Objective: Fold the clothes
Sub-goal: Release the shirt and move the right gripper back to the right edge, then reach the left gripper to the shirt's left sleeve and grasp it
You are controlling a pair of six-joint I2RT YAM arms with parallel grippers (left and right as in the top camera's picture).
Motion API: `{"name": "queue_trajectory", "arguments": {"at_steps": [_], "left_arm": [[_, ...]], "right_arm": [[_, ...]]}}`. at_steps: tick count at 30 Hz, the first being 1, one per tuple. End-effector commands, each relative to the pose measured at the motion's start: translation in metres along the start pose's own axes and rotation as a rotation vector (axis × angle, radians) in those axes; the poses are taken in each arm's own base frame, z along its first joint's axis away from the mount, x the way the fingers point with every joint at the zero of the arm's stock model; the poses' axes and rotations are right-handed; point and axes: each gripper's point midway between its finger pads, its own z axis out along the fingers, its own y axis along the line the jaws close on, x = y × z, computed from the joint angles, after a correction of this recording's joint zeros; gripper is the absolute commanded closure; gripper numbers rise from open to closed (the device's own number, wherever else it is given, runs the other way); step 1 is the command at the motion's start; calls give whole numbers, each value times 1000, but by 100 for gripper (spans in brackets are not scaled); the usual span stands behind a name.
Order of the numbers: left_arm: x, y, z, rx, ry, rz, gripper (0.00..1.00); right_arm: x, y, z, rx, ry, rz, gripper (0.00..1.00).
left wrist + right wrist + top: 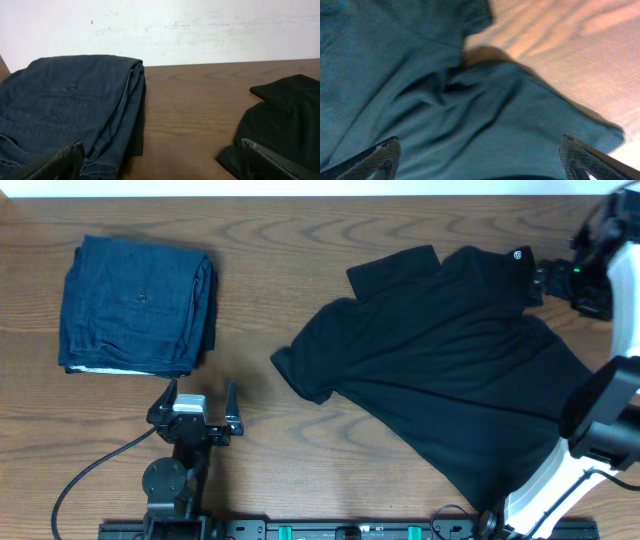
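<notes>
Right wrist view | right gripper (480, 142) jaws spread wide, gripping nothing, low over T-shirt (470, 100) | T-shirt rumpled, askew on table (300, 220), right half | left gripper (198, 402) spread too, empty | advice: pinch hem edge cleanly, pull flat before any fold.
</notes>
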Motion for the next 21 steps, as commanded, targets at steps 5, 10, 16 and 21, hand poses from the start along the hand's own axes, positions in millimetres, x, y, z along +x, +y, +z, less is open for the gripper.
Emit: {"name": "queue_trajectory", "arguments": {"at_steps": [5, 10, 16, 21], "left_arm": [[14, -5, 1, 29, 42, 10, 2], [14, -5, 1, 29, 42, 10, 2], [-13, -38, -4, 220, -57, 5, 2], [-44, -49, -15, 293, -72, -107, 2]], "right_arm": [[-2, -39, 0, 20, -2, 95, 1], [-1, -51, -1, 25, -3, 122, 1], [-1, -53, -1, 25, -3, 126, 1], [-1, -53, -1, 25, -3, 126, 1]]}}
